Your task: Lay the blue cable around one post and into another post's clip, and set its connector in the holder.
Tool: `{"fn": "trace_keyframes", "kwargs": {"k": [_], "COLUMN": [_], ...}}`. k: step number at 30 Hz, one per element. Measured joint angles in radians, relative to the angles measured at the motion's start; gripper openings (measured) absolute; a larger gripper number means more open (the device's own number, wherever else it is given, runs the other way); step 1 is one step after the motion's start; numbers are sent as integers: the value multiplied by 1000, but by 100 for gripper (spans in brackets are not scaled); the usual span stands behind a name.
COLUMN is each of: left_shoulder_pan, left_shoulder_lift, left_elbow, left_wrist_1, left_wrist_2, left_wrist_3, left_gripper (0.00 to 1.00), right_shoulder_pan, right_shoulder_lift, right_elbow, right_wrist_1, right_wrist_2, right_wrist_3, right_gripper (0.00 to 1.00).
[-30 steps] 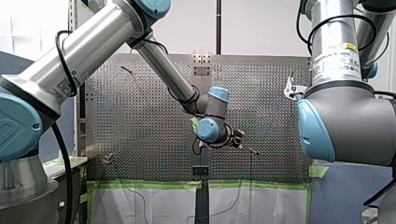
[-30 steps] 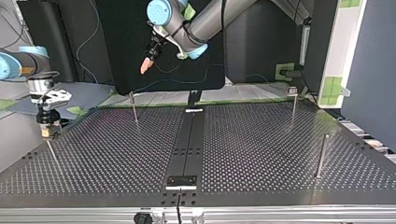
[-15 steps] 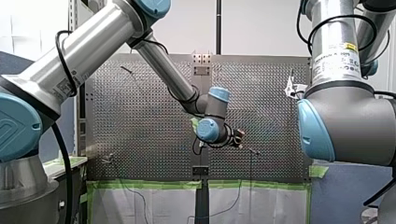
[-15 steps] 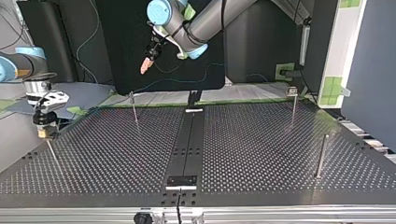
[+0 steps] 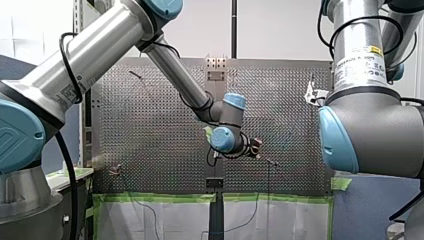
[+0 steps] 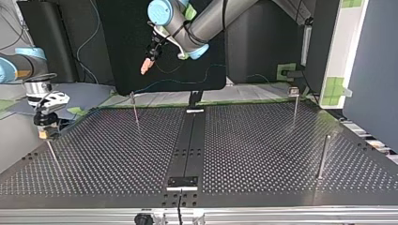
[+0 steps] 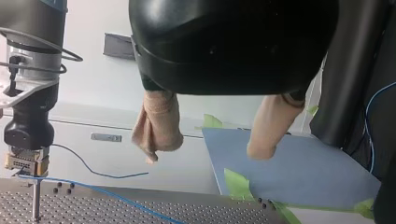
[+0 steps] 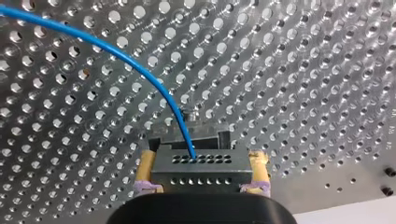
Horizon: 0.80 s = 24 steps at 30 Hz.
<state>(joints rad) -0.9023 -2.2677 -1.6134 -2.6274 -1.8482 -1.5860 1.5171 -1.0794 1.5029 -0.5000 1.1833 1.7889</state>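
My right gripper (image 8: 202, 163) is shut on a dark grey connector (image 8: 201, 175) with rows of holes, held between its yellow pads (image 8: 146, 164). The blue cable (image 8: 140, 70) leaves the connector's top and curves away over the perforated table. In the top view my right gripper (image 6: 45, 132) hangs just above a thin post (image 6: 51, 152) at the table's left edge. My left gripper (image 7: 212, 140) is open and holds nothing, its beige fingers (image 7: 158, 123) wide apart. It hangs high above the table's far side (image 6: 146, 65). In the left wrist view the cable (image 7: 102, 192) trails from the connector (image 7: 21, 161) across the table.
More posts stand on the table (image 6: 263, 140): one far left of centre (image 6: 135, 108), one far right (image 6: 294, 105), one near right (image 6: 323, 154). A dark centre strip carries a black plate (image 6: 183, 182) near the front edge. Green tape (image 7: 238, 184) marks the table's border.
In the top view my right gripper has shifted slightly left with the connector. My left arm has stayed in place.
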Motion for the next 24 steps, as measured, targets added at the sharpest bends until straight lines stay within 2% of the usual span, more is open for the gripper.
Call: {"fn": "trace_keyframes", "kwargs": {"k": [5,12,24], "left_shoulder_pan": [-2,-4,-7], "left_shoulder_lift": [0,0,0], "left_elbow": [0,0,0], "left_wrist_1": [0,0,0], "left_wrist_2": [0,-2,-2], "left_wrist_3": [0,-2,-3], "left_gripper": [99,99,99], "right_shoulder_pan": [1,-1,0], "right_shoulder_lift": [0,1,3], "right_elbow": [0,-4,-10], "right_wrist_1": [8,20,17], "right_wrist_2": [0,9,10], "right_wrist_3": [-1,-11,-14], "right_gripper": [0,0,0]}}
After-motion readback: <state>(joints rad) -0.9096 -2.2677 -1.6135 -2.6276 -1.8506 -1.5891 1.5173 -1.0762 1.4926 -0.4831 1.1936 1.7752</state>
